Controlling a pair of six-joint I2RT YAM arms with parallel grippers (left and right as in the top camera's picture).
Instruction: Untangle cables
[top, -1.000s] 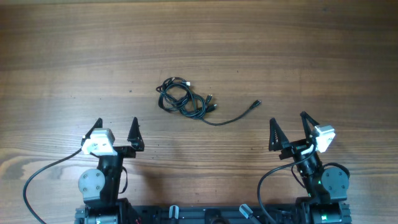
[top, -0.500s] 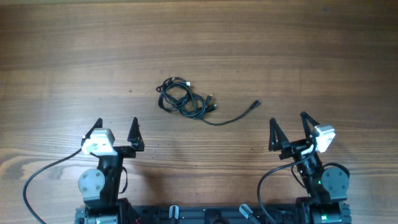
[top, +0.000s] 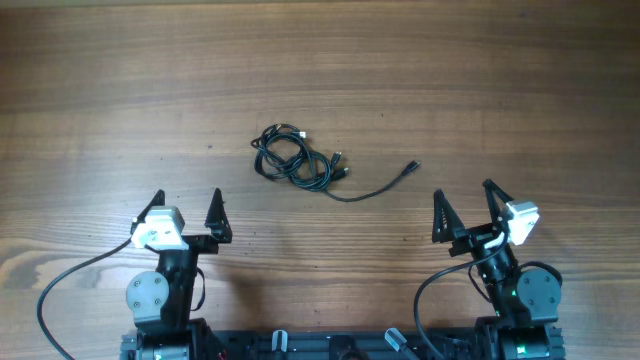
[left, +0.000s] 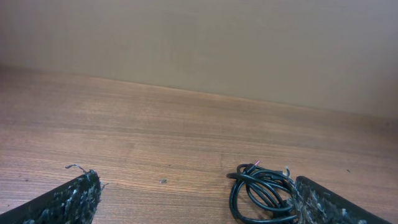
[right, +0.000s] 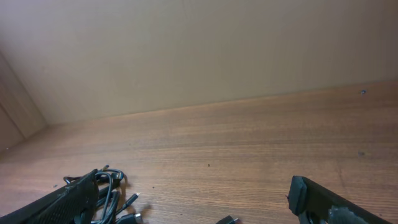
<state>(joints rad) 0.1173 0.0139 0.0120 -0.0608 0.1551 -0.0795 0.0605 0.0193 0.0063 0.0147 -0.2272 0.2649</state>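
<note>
Black cables lie knotted on the wooden table, both arms parked near the front edge.

The left gripper and right gripper stand with fingers spread wide, holding nothing, well apart from the bundle between them. One loose end trails right to a small plug. How many cords make up the knot cannot be told. In both wrist views the bundle is cut off by the frame edge and partly hidden behind a finger.

surface: wooden table, brown grain
on it: tangled black cables near centre, one plug end trailing toward right edge
</note>
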